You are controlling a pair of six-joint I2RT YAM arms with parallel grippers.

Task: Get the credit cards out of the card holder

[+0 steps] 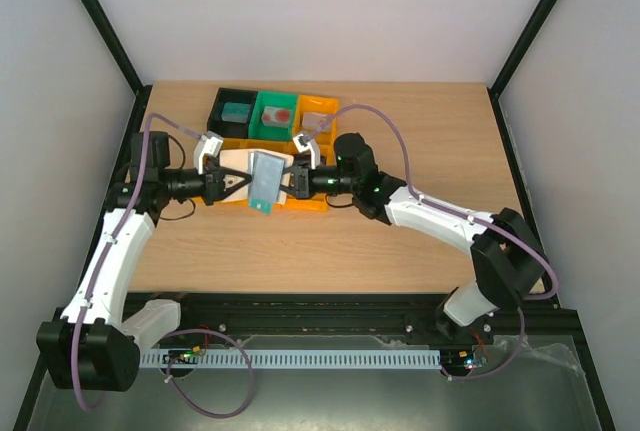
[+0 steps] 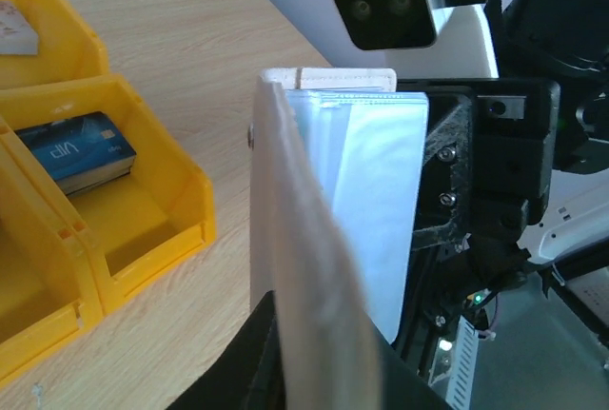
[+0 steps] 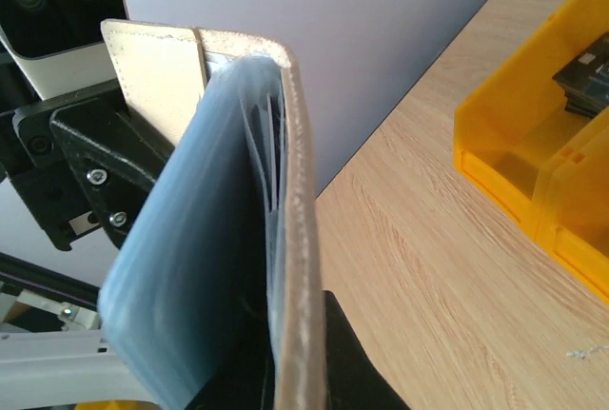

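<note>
Closest to the lens: card holder, filling the middle of both wrist views, stood on edge, tan flap on the outside and grey-blue clear sleeves inside
Where it hangs: held up between the 2 arms at the centre of the top view, right over the yellow bins, with the table bare in front
Left arm: left gripper reaches in from the left; the tan flap runs down between its fingers, but honestly can't tell if they're pinching it or loose
Right arm: right gripper reaches in from the right, clamped tight on the other half of the card holder
Sleeves: too edge-on, can't tell if any card sits in them
Back row, left: black bin with a teal card lying in it
Back row, middle: green bin with a pale, red-marked card in it
Back row, right: orange bin, something pale grey inside
Left wrist view, left side: blue card stack lying flat in 1 of the yellow bins
</note>
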